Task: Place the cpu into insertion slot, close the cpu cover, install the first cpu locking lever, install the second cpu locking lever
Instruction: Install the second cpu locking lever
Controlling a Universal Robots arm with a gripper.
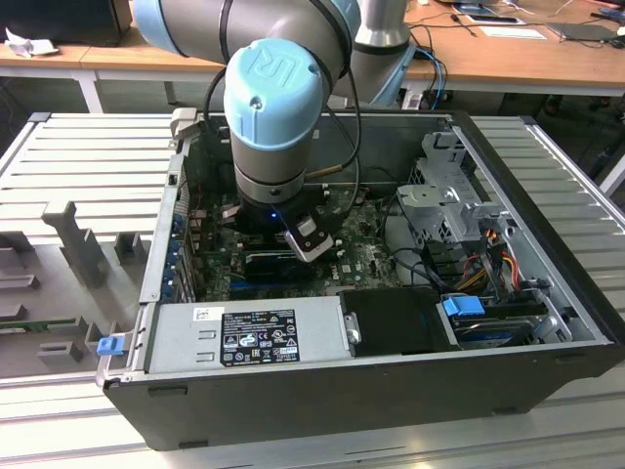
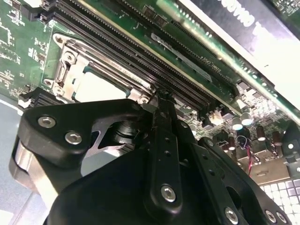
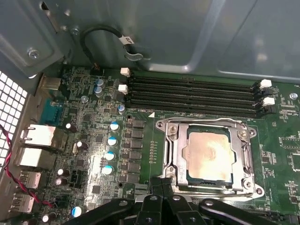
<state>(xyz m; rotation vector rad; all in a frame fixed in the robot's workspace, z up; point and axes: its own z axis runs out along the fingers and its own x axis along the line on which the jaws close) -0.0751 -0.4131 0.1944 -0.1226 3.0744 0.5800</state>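
In the first wrist view the pale square cpu (image 3: 208, 154) lies flat in the insertion slot (image 3: 165, 174) on the green board. The silvery cpu cover (image 3: 206, 126) lies down around it, and the chip shows through its square cut-out. My gripper (image 3: 162, 182) is shut, its black fingertips pressed together just beside one edge of the socket, with nothing visible between them. The second wrist view has the cpu (image 2: 96, 86) and cpu cover (image 2: 117, 70) just beyond the gripper (image 2: 162, 93). In the exterior view the gripper (image 1: 311, 244) reaches down into the open computer case.
Long black memory slots (image 3: 192, 93) run beside the socket, under the grey case wall (image 3: 187, 33). Capacitors (image 3: 112, 140) and rear ports (image 3: 37, 136) stand on the other side. A power supply (image 1: 249, 332) and a drive cage (image 1: 449, 195) crowd the case.
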